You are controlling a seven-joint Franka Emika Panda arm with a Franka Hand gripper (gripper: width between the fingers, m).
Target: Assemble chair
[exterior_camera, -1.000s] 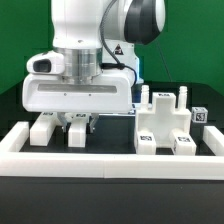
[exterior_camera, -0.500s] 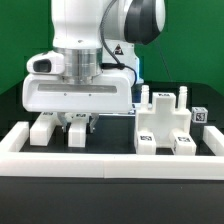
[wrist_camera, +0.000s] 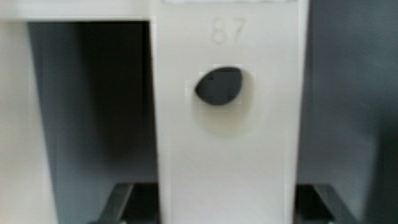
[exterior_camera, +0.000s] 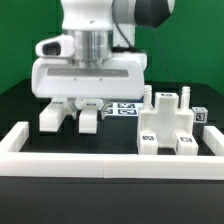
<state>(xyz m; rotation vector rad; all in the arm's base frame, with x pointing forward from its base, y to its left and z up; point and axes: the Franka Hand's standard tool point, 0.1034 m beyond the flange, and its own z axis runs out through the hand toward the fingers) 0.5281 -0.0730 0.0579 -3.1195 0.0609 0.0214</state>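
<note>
Jaws clamped on a white chair piece (wrist_camera: 240, 150).
You have the jaws about half open, pinching that holed piece from both sides. The other chair block (exterior_camera: 166, 125) stands on the dark surface (exterior_camera: 112, 138) at 4 o'clock from the jaws in the exterior view, apart from them.

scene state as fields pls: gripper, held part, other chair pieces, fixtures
gripper: clamped on white chair part
white chair part: flat face with one dark hole, between the fingers
blocky piece: exterior view's right, upright pegs on top, not gripped
marker board: flat, behind, partly hidden
border rail: along the front
</note>
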